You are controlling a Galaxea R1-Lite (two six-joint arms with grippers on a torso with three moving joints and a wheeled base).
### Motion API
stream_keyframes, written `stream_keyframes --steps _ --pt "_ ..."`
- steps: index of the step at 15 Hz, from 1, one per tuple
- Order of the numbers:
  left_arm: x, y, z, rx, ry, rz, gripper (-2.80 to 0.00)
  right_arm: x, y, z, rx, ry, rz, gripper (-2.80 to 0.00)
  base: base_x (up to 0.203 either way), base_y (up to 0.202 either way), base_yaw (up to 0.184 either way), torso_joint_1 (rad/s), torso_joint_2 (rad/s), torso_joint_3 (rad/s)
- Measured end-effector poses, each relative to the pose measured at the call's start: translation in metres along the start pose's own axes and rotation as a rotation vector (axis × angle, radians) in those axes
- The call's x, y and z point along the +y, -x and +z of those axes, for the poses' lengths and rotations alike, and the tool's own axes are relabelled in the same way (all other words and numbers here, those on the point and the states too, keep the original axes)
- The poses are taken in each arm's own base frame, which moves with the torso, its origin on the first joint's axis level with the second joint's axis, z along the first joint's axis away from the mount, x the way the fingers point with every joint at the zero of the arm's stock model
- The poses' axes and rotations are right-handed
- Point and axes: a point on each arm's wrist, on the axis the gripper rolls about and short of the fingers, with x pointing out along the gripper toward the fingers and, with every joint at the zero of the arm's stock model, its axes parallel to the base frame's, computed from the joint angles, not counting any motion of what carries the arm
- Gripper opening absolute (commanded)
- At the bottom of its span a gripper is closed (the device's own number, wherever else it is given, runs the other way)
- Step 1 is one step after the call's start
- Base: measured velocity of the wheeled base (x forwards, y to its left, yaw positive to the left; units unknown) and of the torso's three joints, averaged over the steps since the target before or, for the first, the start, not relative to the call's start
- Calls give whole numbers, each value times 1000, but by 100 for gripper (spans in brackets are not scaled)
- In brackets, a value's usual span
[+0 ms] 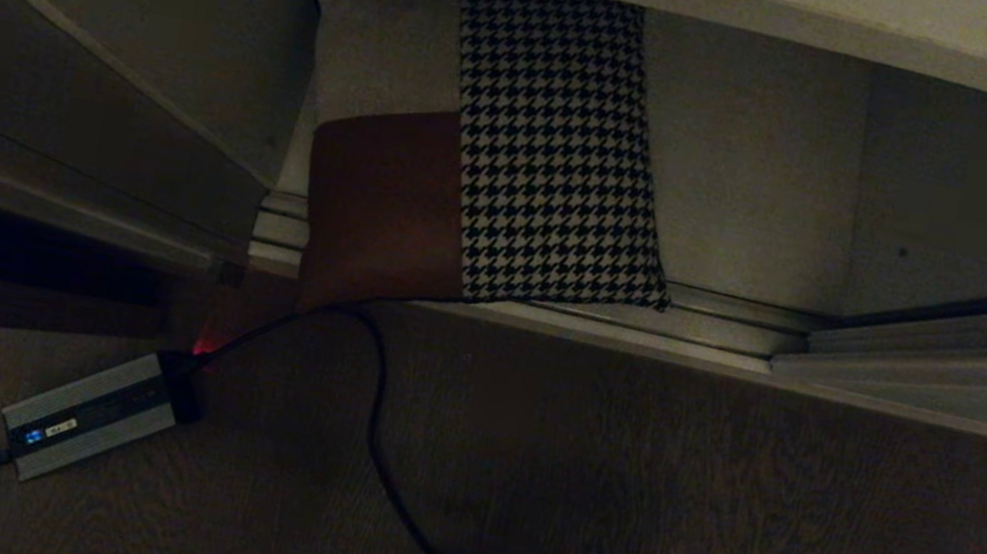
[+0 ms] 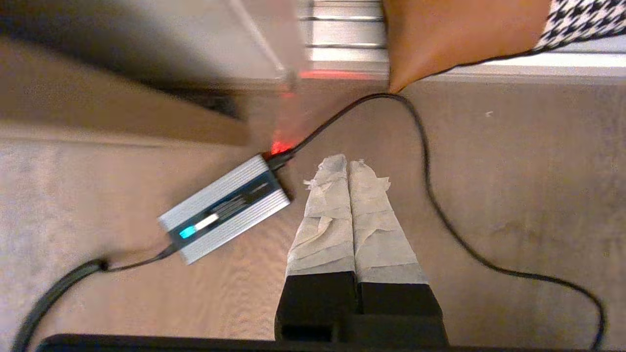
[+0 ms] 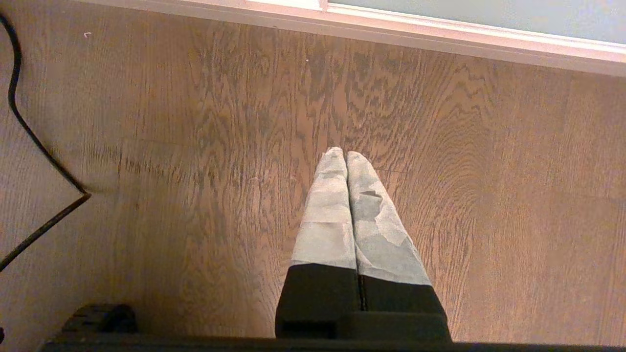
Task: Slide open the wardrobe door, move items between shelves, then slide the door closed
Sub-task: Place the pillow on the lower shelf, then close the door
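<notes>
No readable text, brand or number anywhere. Only a small pale label strip on the dark band of the power brick (image 2: 226, 209), beside a blue light, with print too small and blurred to make out; same strip seen in the head view on the power brick (image 1: 91, 414), equally illegible. Nothing printed on the cushion (image 1: 557, 146) beyond its houndstooth pattern, and no markings on the floor (image 3: 440, 195).
</notes>
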Motion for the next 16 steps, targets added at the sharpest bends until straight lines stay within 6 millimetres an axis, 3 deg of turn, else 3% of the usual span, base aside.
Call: stream_keyframes --steps 4,8,12,16 --pt "0 37 -36 -53 -26 45 -280 0 0 0 0 0 0 -280 0 0 0 0 0 0" --pt "-2 54 -83 -63 -65 75 -280 0 0 0 0 0 0 -280 0 0 0 0 0 0" --pt "-6 58 -104 17 -1 -32 -280 0 0 0 0 0 0 -280 0 0 0 0 0 0" --pt "-6 59 -105 11 -40 -60 -280 0 0 0 0 0 1 -280 0 0 0 0 0 0"
